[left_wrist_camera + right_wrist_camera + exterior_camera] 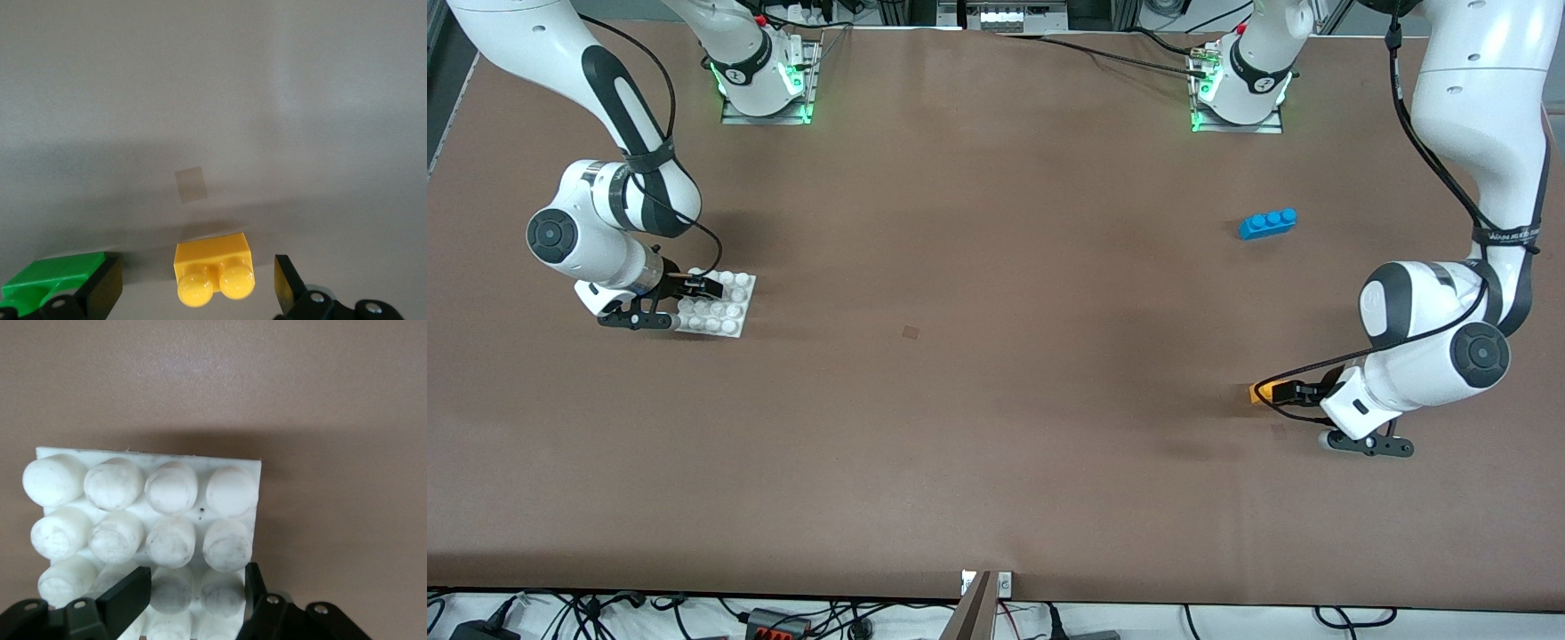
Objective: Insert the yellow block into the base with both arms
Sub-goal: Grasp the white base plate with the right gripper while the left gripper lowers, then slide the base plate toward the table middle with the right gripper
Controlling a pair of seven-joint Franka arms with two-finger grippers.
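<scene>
Both arms are at the pick-up stage, each low over its own piece near opposite short edges of the table (996,427). The left gripper (200,287) hovers above the yellow block (213,268), which rests on the table near the edge at the left arm's end; its jaws are spread, one finger on each side of the block with a clear gap on both, so nothing is pinched yet. A green brick (47,283) lies just outside one of those fingers, and closing should squeeze the yellow block alone, so the fingers should stay centred on it and not drag the green one along. The right gripper (193,593) is low over the base (153,513), near the edge at the right arm's end, jaws also spread and straddling two columns of studs at the plate's rim. A good grasp here probably means pinching firmly at the rim, leaving most of the studs free for the block. A blue brick (1267,223) lies well apart from both and needs no attention.
</scene>
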